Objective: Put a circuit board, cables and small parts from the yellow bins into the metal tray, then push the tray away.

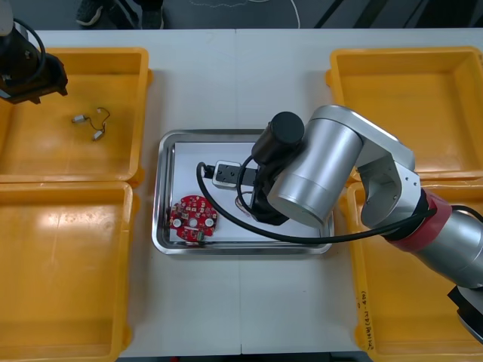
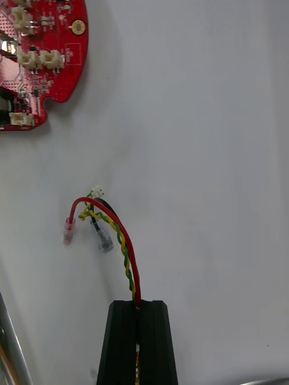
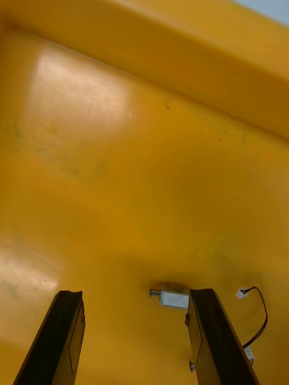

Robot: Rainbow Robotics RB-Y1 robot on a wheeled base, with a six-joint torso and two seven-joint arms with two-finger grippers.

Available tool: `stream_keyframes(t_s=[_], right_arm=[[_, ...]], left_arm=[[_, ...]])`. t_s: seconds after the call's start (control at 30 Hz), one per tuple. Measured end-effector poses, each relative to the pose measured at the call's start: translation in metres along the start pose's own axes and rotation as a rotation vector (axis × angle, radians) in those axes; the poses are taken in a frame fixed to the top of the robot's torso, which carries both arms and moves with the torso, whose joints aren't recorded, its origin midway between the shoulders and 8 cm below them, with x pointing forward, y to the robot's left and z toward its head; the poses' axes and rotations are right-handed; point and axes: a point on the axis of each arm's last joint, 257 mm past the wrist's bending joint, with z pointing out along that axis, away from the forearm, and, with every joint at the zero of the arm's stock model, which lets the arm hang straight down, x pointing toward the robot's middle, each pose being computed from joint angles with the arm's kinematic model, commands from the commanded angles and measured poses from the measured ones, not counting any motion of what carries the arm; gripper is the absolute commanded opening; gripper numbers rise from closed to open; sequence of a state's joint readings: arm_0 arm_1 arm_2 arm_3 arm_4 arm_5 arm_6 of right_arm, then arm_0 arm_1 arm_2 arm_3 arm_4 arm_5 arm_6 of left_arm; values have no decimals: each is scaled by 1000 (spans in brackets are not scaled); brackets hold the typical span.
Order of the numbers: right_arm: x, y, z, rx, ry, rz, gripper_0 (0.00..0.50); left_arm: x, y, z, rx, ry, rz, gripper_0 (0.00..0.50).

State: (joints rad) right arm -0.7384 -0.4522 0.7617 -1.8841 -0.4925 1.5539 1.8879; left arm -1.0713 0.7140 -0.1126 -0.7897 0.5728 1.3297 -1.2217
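Clamped on the twisted red-and-yellow cable (image 2: 123, 246), the right tool (image 2: 137, 308) should part low inside the shiny metal tray (image 1: 159, 197); the left tool (image 3: 135, 295) hovers apart over the far-left yellow bin (image 1: 90, 53).

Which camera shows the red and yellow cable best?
The right wrist view: the red and yellow cable rises from the shut right gripper over the white floor of the metal tray. In the front view the right arm covers part of it. The left wrist view has the open left gripper over a yellow bin.
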Motion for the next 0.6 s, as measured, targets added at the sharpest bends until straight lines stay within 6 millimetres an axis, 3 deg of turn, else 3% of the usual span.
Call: stream_keyframes(t_s=[0.37, 0.6], right_arm=[[-6, 20, 16, -51, -5, -40, 0], [-3, 22, 19, -54, 6, -41, 0]], left_arm=[[18, -33, 23, 51, 17, 5, 500], [28, -34, 34, 34, 28, 23, 500]])
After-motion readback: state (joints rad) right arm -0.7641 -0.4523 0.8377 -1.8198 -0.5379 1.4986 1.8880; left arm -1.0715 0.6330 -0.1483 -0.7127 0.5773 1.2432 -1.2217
